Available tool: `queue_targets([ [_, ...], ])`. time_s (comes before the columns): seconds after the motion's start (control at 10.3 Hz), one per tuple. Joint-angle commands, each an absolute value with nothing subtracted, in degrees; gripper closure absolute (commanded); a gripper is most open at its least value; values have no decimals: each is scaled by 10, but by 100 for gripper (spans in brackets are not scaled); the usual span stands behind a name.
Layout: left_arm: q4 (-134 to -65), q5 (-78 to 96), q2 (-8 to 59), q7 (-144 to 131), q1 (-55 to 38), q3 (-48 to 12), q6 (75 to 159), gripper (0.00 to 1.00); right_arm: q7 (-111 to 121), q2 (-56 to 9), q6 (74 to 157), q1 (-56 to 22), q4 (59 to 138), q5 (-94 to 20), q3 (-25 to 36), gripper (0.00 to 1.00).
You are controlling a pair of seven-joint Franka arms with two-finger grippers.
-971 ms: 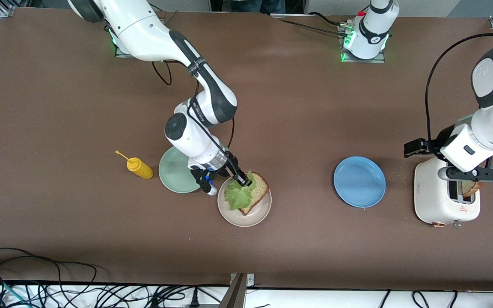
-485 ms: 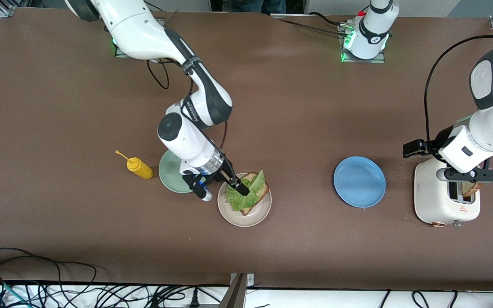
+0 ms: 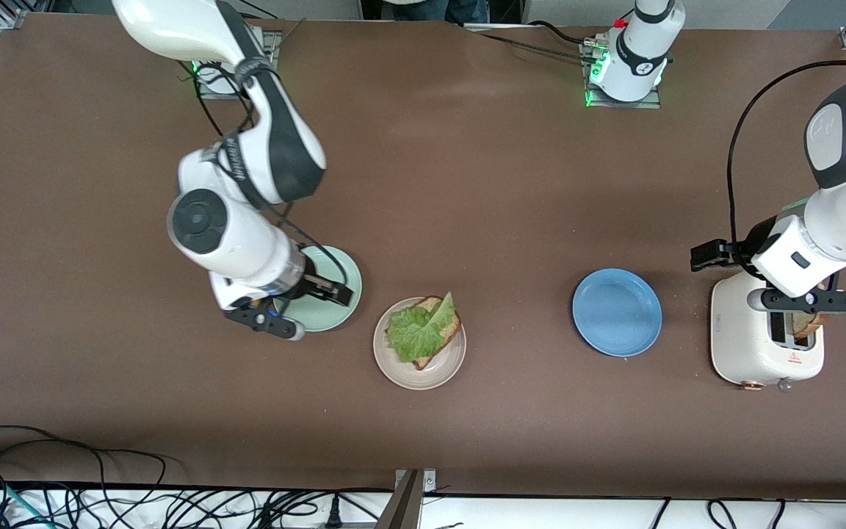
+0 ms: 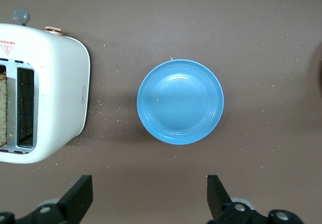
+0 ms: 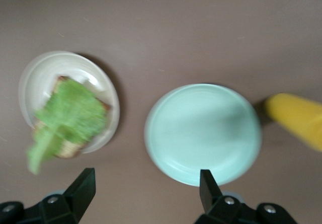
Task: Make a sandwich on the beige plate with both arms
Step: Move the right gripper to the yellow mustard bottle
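A ruffled green lettuce leaf (image 3: 417, 330) lies on a square brown wholegrain bread slice (image 3: 443, 328), and both rest on the round pale beige plate (image 3: 420, 370) on the brown surface (image 3: 467, 191). The leaf covers most of the slice, with one edge folded up toward the crust.

The right arm's black two-finger tool (image 3: 304, 307) hangs over the round mint-green plate (image 3: 338, 312), which sits just beside the beige plate toward the right arm's end of the surface. Its fingers (image 5: 83, 186) are spread apart and hold nothing. In the right wrist view the mint-green plate (image 5: 203, 133) lies below the spread fingers, the beige plate with bread and lettuce (image 5: 65, 118) to one side of it and a yellow squeeze bottle (image 5: 297, 119) to the other.

The left arm's black two-finger tool (image 3: 808, 300) hangs over a white two-slot toaster (image 3: 750, 345) at the left arm's end of the surface, released and empty, its fingers (image 4: 217, 196) wide apart. A second brown bread slice (image 3: 807, 322) stands in one toaster slot. A round blue plate (image 3: 617, 312) lies bare between the toaster and the beige plate.
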State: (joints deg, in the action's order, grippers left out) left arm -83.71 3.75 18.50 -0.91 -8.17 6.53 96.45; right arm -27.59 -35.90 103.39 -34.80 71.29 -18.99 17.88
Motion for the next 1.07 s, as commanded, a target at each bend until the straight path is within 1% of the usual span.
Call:
queue_targets([
  [0.0,-838,39,183,-4,-84,68,967,0,-140,-307,961,-315,756,-183,201,6],
  [0.19,-837,39,182,3,-74,71,967,0,11,-238,954,-283,848,-176,227,5],
  [0.29,-835,39,182,8,-62,72,967,0,81,-220,954,-270,878,-163,240,3],
  [0.39,-834,39,182,21,-55,72,967,0,158,-217,954,-237,893,-162,240,0],
  [0.58,-829,29,185,67,-25,73,969,0,303,-221,966,-175,917,-165,239,0],
  [0.78,-804,4,206,131,5,73,969,0,454,-236,997,-129,939,-180,238,0],
  [0.97,-788,4,219,185,38,73,976,0,628,-264,1035,-88,975,-267,238,0],
])
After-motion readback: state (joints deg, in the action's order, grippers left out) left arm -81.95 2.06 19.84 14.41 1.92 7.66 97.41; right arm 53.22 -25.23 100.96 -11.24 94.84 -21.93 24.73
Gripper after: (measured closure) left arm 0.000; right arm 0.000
